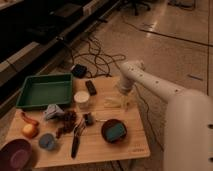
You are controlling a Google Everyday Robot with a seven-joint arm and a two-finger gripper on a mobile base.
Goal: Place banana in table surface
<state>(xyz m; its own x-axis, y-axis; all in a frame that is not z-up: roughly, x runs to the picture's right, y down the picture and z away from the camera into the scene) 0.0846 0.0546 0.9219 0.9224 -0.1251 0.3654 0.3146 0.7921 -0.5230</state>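
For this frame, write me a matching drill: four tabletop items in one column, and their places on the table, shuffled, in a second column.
Items:
1. green tray
2. banana
3. purple bowl
4. white cup

Places:
A. near left corner of the table surface
B. mid-table, just left of the banana
C. far left part of the table
D. right of the cup, next to the gripper, which is low over the table's right side

Pairs: 1-C, 2-D, 3-A, 4-B

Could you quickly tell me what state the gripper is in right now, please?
Gripper: low over the right part of the table surface, right beside the banana; whether it is open, closed or holding the banana cannot be told.
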